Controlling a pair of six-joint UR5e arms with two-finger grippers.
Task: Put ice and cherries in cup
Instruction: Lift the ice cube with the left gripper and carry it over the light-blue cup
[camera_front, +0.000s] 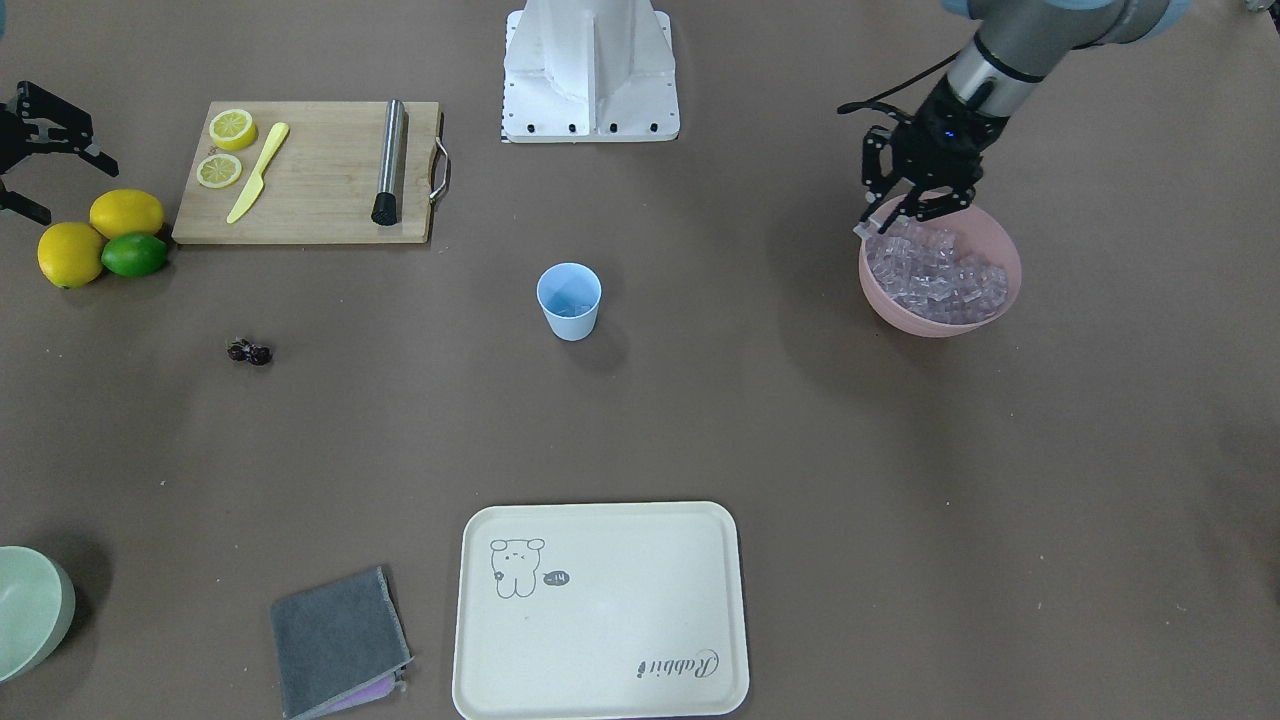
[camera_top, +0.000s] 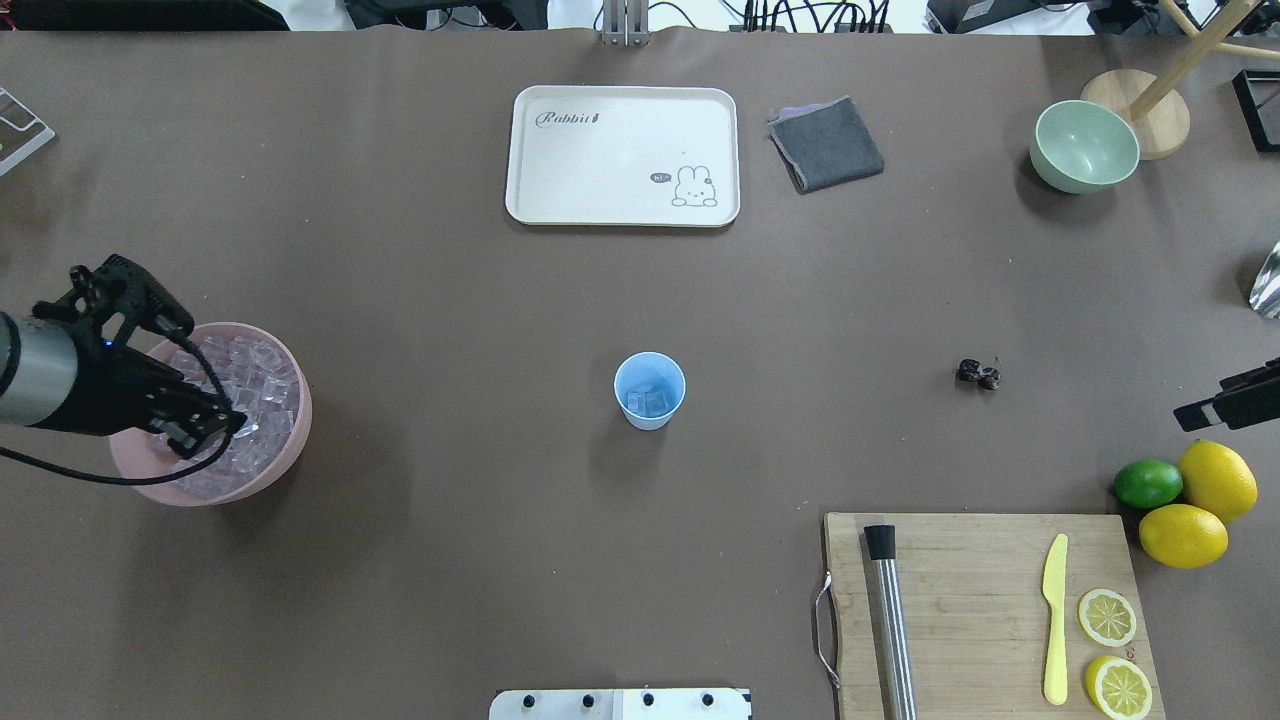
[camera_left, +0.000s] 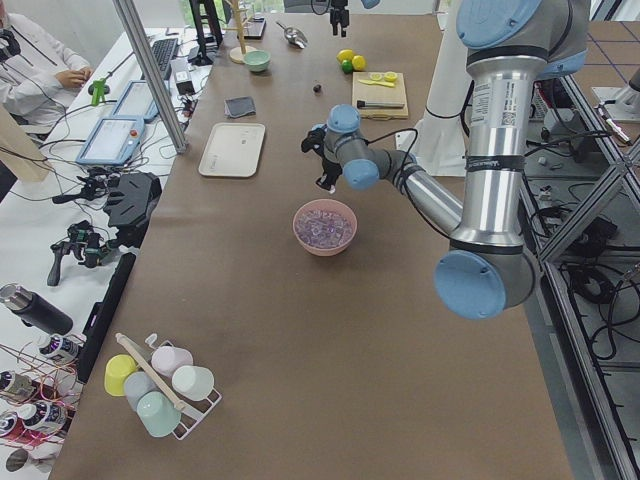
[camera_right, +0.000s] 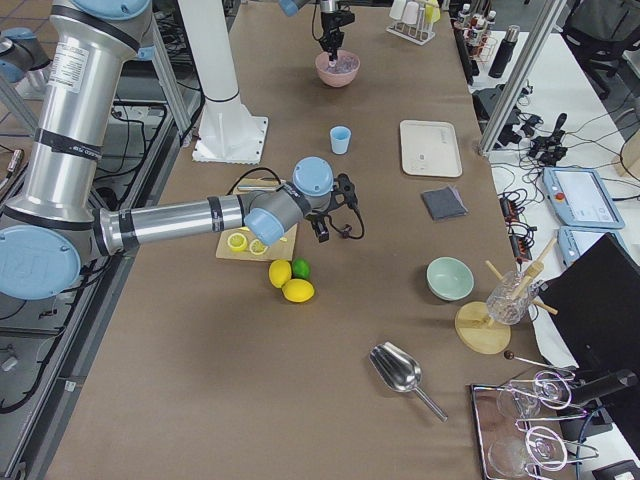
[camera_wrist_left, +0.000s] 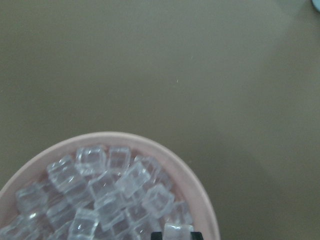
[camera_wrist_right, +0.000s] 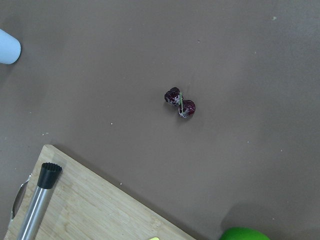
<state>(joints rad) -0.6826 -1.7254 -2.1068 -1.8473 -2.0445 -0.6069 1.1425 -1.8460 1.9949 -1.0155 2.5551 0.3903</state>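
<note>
Brown desk (camera_top: 450, 300), stuff spread out all over it. Way over on the left there's a pink bowl (camera_top: 292, 440) heaped with ice (camera_top: 255, 375). The left claw (camera_wrist_left: 177, 234) hangs right above that heap with its fingers pinched on a single cube, the rest of the pile just below it.

The blue cup (camera_top: 650, 390) stands upright mid-desk, well apart to the right of the bowl, and it's got a few cubes sitting in the bottom.

The cherries (camera_top: 978, 374) lie on bare desk further right, well apart from the cup and a bit beyond the far edge of the cutting board (camera_top: 980, 600). The right claw (camera_front: 80, 192) hovers at the desk's right edge, fingers spread with nothing between them, near the two lemons (camera_top: 1217, 480) and the lime (camera_top: 1148, 483). The cherries are off to its left, clearly apart from it, and its wrist camera looks down on them.

On the far side sit a cream tray (camera_top: 620, 155), a folded grey cloth (camera_top: 826, 143) and a pale green bowl (camera_top: 1085, 145).
</note>
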